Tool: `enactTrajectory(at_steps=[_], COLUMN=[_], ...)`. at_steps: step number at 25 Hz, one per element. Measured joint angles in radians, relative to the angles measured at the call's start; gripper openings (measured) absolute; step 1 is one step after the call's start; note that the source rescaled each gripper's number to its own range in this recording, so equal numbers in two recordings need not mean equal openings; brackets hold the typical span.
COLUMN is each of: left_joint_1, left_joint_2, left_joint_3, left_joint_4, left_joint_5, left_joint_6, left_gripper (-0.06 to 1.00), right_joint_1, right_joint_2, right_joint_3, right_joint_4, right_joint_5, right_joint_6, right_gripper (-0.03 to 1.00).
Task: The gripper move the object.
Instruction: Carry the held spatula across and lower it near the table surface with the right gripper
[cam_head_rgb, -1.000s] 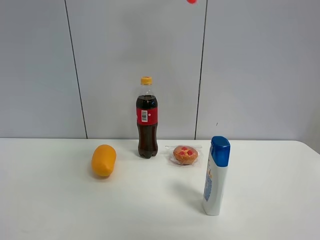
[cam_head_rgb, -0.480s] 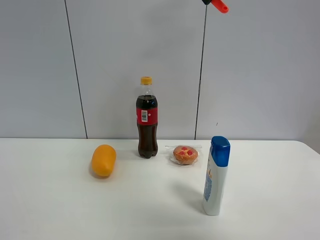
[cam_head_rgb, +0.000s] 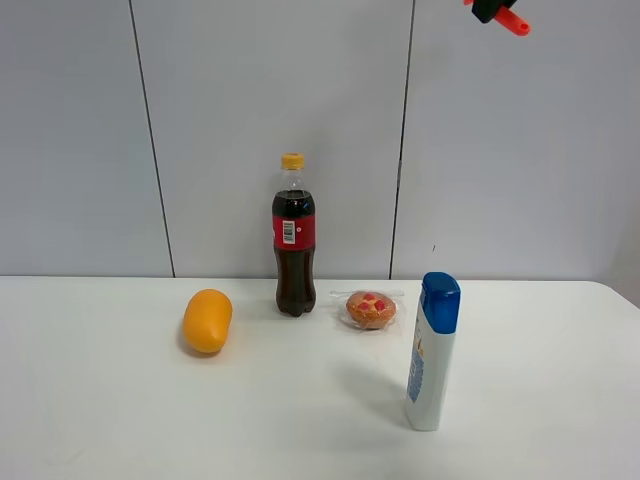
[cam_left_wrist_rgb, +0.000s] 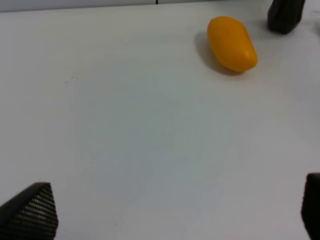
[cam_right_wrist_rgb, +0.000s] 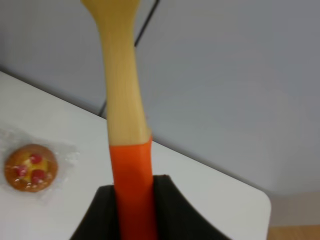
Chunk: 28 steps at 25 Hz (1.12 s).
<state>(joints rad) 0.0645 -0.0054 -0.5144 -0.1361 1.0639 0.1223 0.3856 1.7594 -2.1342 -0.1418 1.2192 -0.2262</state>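
Observation:
My right gripper (cam_right_wrist_rgb: 134, 210) is shut on the red-orange handle of the spatula (cam_right_wrist_rgb: 122, 100); its pale yellow neck rises out of the jaws and the blade is cut off by the frame edge. In the high view only the gripper tip (cam_head_rgb: 486, 10) and the red handle end (cam_head_rgb: 512, 22) show, high above the table at the top right. My left gripper (cam_left_wrist_rgb: 175, 210) is open and empty, its two fingertips (cam_left_wrist_rgb: 30, 210) well above the bare white table.
On the white table (cam_head_rgb: 100, 400) stand a cola bottle (cam_head_rgb: 293, 240) and a blue-capped white bottle (cam_head_rgb: 432, 352). An orange oval fruit (cam_head_rgb: 207, 320) lies left of the cola, also in the left wrist view (cam_left_wrist_rgb: 232, 43). A wrapped tart (cam_head_rgb: 370, 309) lies between the bottles.
The right gripper with the spatula has come into the top of the high view and moved rightward and slightly down. Nothing on the table has moved.

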Motion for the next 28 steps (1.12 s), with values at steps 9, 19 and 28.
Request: enactTrajectory(at_steps=[9, 19, 28], left_joint_1=[0.0, 0.0, 0.0], left_joint_2=[0.0, 0.0, 0.0], left_joint_3=[0.0, 0.0, 0.0], left_joint_4=[0.0, 0.001, 0.001], left_joint_5=[0.0, 0.0, 0.0], left_joint_6=[0.001, 0.001, 0.0], left_gripper=[1.0, 1.0, 1.0], right_joint_1=[-0.084, -0.084, -0.104], right_joint_2=[0.0, -0.008, -0.008], right_joint_3=[0.008, 0.285, 0.489], right_joint_4=[0.082, 0.082, 0.089], right_joint_5=[0.001, 0.006, 0.004], right_joint_6=[0.101, 0.117, 0.159], right_gripper=[0.0, 0.0, 0.0])
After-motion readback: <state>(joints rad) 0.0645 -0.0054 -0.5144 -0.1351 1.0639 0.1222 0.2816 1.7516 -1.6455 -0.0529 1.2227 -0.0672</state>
